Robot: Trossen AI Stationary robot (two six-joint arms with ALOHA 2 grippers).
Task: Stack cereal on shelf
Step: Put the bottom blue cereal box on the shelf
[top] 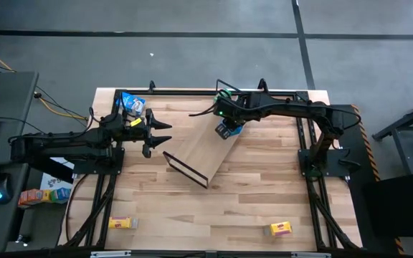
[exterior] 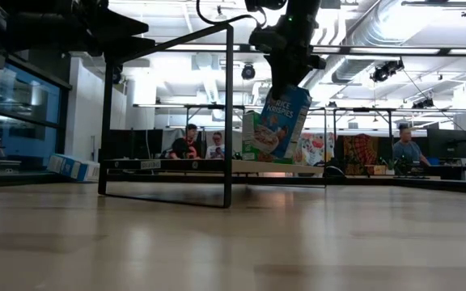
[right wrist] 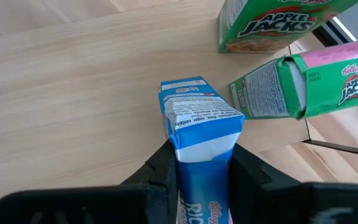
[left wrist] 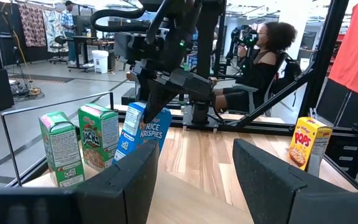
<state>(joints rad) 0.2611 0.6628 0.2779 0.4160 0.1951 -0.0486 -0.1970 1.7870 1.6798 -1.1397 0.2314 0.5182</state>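
Note:
The shelf (top: 196, 147) is a light-wood board lying slantwise mid-table, a black wire frame (exterior: 168, 113) at its end. Two green boxes (left wrist: 61, 146) (left wrist: 98, 134) stand upright on it. My right gripper (right wrist: 201, 168) reaches over the shelf from the right, shut on a blue Rice Krispies box (exterior: 281, 121) beside the green ones (right wrist: 303, 87). My left gripper (top: 162, 136) waits open left of the shelf. A second blue box (top: 133, 105) lies near the far-left corner. Two yellow boxes (top: 122, 223) (top: 281, 228) lie near the near edge. My right gripper pinches the blue box by its upper end (right wrist: 197, 146), one finger (right wrist: 163, 171) on each broad face, coming from above and pointing down. The box hangs tilted below the fingers, its lower end (exterior: 272, 153) close over the board; whether it touches the board I cannot tell.
Black frame rails (top: 192, 92) run along the table's far and side edges. Bare plank (top: 214, 208) lies between the shelf and the yellow boxes. People (exterior: 188, 144) sit in the room beyond the table.

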